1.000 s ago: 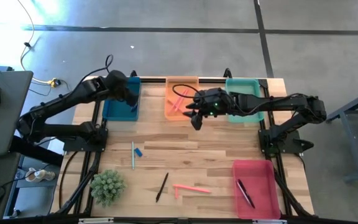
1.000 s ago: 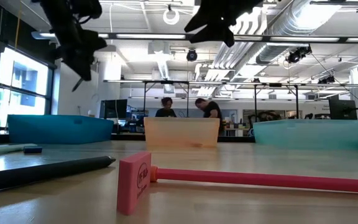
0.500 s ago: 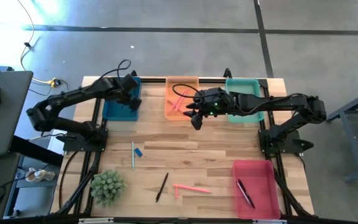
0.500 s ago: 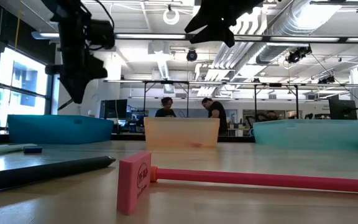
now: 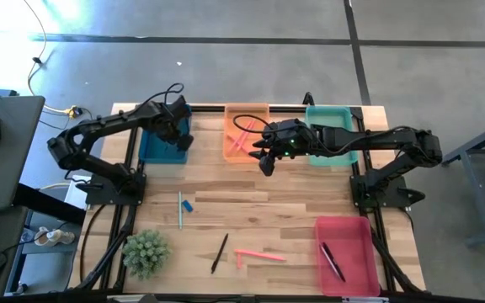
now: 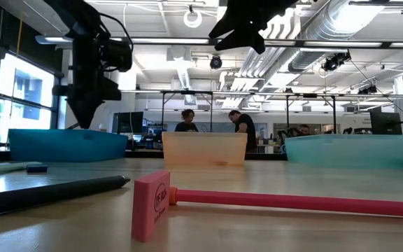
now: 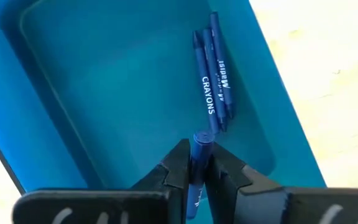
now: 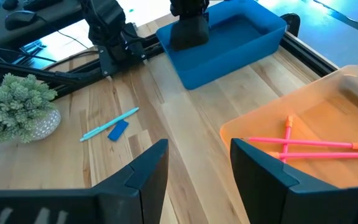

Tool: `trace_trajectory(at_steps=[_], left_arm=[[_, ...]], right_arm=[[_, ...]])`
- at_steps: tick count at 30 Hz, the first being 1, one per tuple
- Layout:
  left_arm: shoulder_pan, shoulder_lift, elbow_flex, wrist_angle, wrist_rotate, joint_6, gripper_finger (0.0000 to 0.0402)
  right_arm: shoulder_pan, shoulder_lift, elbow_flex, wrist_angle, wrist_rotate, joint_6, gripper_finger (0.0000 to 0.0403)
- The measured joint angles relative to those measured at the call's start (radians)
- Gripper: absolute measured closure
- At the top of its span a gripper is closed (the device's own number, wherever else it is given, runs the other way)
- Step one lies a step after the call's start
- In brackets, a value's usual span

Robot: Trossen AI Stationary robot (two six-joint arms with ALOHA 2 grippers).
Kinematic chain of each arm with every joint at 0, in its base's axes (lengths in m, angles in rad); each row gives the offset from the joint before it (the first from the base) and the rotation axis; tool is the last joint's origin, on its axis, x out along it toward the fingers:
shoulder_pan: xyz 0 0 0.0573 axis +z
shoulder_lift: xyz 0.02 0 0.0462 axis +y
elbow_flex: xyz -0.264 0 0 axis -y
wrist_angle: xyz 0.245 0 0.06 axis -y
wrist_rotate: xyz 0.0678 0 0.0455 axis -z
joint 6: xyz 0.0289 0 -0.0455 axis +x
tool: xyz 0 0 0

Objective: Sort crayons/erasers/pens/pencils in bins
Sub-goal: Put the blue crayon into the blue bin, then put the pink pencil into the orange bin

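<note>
The left pincer (image 7: 195, 163) hung over the dark blue bin (image 5: 154, 150), its two dark fingers clamped on a slim blue crayon (image 7: 197, 163) with a paper wrapper, held upright between them. Beneath it, on the smooth plastic floor of that shallow rectangular bin, lay three more blue crayons (image 7: 213, 78) side by side and touching, white lettering printed along their wrappers. The right pincer (image 5: 262, 160) hovered above the pale, grained wooden worktop (image 5: 251, 210) at the near edge of the orange bin (image 5: 228, 145), its blunt dark fingers (image 8: 138, 171) standing well apart and holding nothing. Inside the orange bin, which looked translucent with rounded corners, thin salmon-pink sticks (image 8: 303, 144) lay crossed over one another. The teal-green bin (image 5: 343, 114) sat beside it under the right arm, and the red-pink bin (image 5: 348, 261) stood at the opposite corner of the worktop with a slim dark pen (image 5: 333, 261) lying aslant in it. On the bare wood a pale blue stick (image 5: 180, 209) lay just beside a small stubby blue eraser (image 5: 189, 205); further along lay a black pen (image 5: 219, 252), and near it a long salmon-pink stick (image 5: 259, 254) touching a blocky pink eraser (image 6: 150, 204) with flat faces. A spiky green plant (image 5: 145, 251) in a rounded pot stood at the worktop's corner below the left arm.
</note>
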Motion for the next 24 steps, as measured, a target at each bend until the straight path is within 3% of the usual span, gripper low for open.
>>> trace_trajectory(at_steps=[7,18,24], left_arm=[[0.041,0.032,0.000,0.000,0.040,0.048,0.0356],[0.062,0.035,0.000,0.000,0.055,0.112,0.0279],[0.062,0.035,0.048,-0.019,0.102,0.174,0.0264]], right_arm=[[0.000,0.000,0.000,-0.014,0.000,0.004,0.0237],[0.017,0.000,0.000,-0.129,0.000,0.106,0.0237],[0.058,0.000,0.000,-0.147,0.035,0.106,0.0237]])
